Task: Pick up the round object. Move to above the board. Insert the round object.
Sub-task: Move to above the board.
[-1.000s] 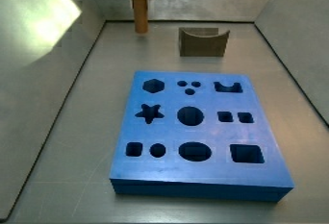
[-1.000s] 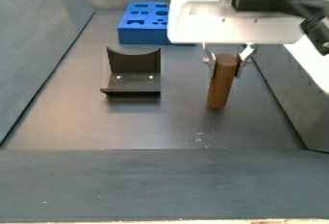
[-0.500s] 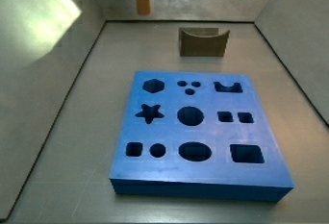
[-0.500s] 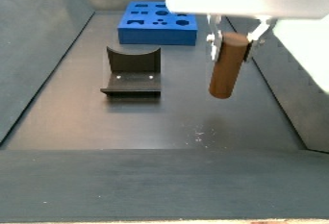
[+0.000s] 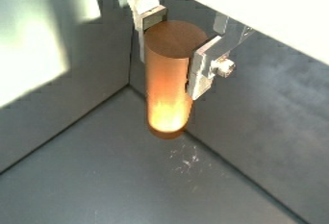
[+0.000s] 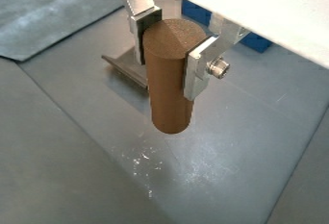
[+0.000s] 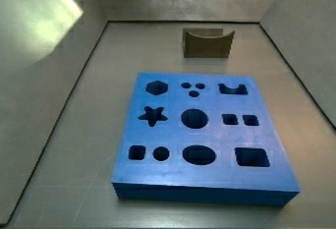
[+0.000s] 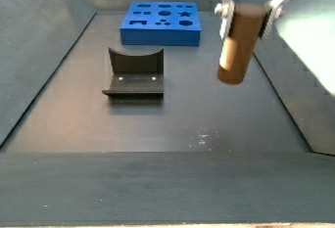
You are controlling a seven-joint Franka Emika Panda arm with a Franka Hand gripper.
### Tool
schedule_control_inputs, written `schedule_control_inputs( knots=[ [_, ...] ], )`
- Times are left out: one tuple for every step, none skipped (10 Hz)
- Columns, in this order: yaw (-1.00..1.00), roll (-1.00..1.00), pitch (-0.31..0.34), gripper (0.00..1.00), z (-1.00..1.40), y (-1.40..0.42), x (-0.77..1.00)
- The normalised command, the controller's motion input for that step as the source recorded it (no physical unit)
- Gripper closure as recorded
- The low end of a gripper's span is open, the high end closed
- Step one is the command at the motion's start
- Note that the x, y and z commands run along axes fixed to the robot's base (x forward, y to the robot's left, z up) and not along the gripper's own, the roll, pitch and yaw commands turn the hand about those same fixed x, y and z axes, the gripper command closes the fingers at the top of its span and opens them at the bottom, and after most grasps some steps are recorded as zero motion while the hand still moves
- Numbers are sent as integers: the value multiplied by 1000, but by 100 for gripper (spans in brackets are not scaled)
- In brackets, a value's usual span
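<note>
So the gripper [image 6: 172, 43] is clamped on the round object [image 6: 171, 79], lifted clear of the floor, while travel to the board [image 7: 197, 131] and insertion remain.

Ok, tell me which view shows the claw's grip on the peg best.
A wrist view: the claw holds the round object near its top, silver fingers on both sides, clear of the floor. The second wrist view shows the same. A side view shows the peg hanging; another shows only its tip at the frame's top.
</note>
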Motion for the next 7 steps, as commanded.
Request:
schedule_control_inputs(
  knots=[
    [-25,3,140,100,892,100,14],
    [-26,6,139,100,738,71,8],
    [-23,16,135,100,536,49,2],
    [-20,21,138,100,383,34,-2],
    [-17,36,136,100,176,24,-1],
    [14,-141,538,100,-106,-1000,126],
    [32,-127,508,100,-109,-1000,129]
  ],
)
